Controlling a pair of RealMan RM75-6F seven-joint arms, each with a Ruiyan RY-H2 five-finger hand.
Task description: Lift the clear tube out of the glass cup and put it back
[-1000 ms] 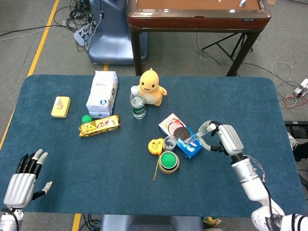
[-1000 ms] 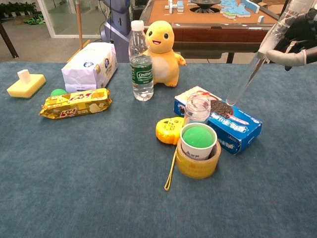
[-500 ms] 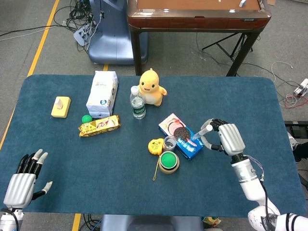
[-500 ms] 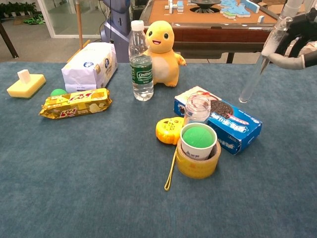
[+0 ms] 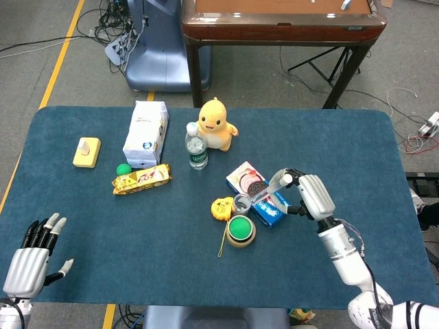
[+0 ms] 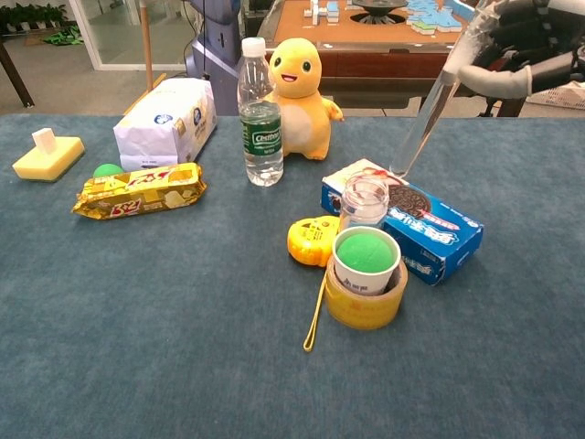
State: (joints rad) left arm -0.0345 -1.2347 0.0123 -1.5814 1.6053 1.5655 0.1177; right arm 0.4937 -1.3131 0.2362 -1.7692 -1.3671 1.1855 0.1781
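right hand holds clear tube | above cookie box | beside glass cup

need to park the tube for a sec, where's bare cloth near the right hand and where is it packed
Bare cloth lies right of the cookie box, beneath and beyond the right hand that holds the clear tube. The front strip from the tape roll to the left hand is also free. It is crowded around the glass cup.
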